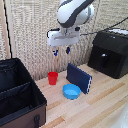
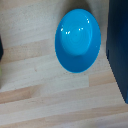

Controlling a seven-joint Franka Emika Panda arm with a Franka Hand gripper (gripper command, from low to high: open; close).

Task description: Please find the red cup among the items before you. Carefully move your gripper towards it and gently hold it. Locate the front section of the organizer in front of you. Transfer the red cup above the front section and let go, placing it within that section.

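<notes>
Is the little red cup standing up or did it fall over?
Standing up. The red cup sits on the table with its open rim facing upward.

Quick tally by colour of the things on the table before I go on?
Red: 1, the red cup
Blue: 2, bowl and flat dark blue box
Black: 2, the organizer and appliance
Total: 5

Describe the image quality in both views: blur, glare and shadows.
Exterior view: low-resolution and soft throughout; the gripper is smeared; the red cup and blue bowl cast faint shadows on the table. Wrist view: blurred; bright glare spots on the blue bowl, a faint shadow along its upper rim.
</notes>
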